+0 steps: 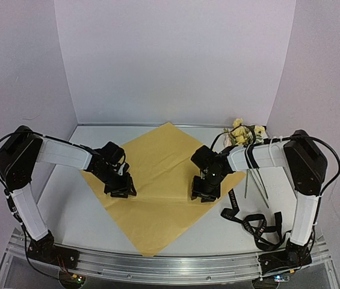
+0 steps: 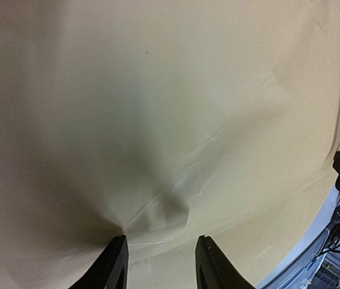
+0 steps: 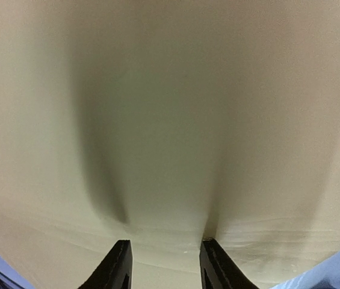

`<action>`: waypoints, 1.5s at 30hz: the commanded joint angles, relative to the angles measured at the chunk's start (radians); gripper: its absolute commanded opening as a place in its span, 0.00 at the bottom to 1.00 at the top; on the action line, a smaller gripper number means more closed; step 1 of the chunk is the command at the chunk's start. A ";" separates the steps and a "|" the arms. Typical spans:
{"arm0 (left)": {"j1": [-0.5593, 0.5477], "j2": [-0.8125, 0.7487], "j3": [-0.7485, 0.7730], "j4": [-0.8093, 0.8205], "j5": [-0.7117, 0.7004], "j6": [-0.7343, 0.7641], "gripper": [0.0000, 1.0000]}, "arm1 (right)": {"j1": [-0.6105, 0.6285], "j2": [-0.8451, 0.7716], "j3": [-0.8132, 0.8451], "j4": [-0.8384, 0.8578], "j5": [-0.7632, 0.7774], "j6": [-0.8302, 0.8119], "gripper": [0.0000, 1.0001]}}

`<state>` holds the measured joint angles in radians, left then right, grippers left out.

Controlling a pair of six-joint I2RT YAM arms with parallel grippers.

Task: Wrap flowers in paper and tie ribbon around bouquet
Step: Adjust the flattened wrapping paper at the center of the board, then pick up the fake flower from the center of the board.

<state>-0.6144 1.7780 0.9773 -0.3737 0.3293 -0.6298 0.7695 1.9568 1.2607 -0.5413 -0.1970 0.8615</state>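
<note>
Yellow paper (image 1: 157,162) flat, diamond-wise, mid-table. Left gripper (image 1: 120,190) & right gripper (image 1: 204,192) - both w/ jaws apart, tips on sheet. Flowers (image 1: 240,133) far right - ribbon (image 1: 232,202) near right.

Plain pale walls (image 1: 176,60) close the scene at 9, 12 and 3 o'clock. A white table (image 1: 79,211) lies evenly lit, metal rail (image 1: 176,269) at 6 o'clock.

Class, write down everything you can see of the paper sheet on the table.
The paper is a thin yellow-orange sheet lying flat on the table. It is turned like a diamond, with one corner pointing at the near edge. The left gripper and right gripper press open fingers onto it near its side corners, wrinkling it slightly there.
</note>
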 commanded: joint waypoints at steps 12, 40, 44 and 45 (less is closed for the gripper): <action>0.013 -0.123 -0.018 -0.030 -0.088 -0.033 0.46 | -0.334 -0.231 0.038 -0.285 0.100 -0.361 0.89; 0.016 -0.093 0.308 -0.130 -0.034 0.104 0.57 | -0.615 0.367 0.917 -0.800 0.114 -0.742 0.76; 0.021 -0.092 0.329 -0.123 -0.006 0.114 0.57 | -0.635 0.396 0.954 -0.836 0.076 -0.637 0.77; 0.022 -0.093 0.331 -0.121 -0.001 0.117 0.57 | -0.640 0.398 0.945 -0.835 0.076 -0.613 0.79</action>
<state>-0.6018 1.6848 1.2520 -0.4978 0.2926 -0.5450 0.1535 2.3360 2.1750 -1.2525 -0.0938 0.1394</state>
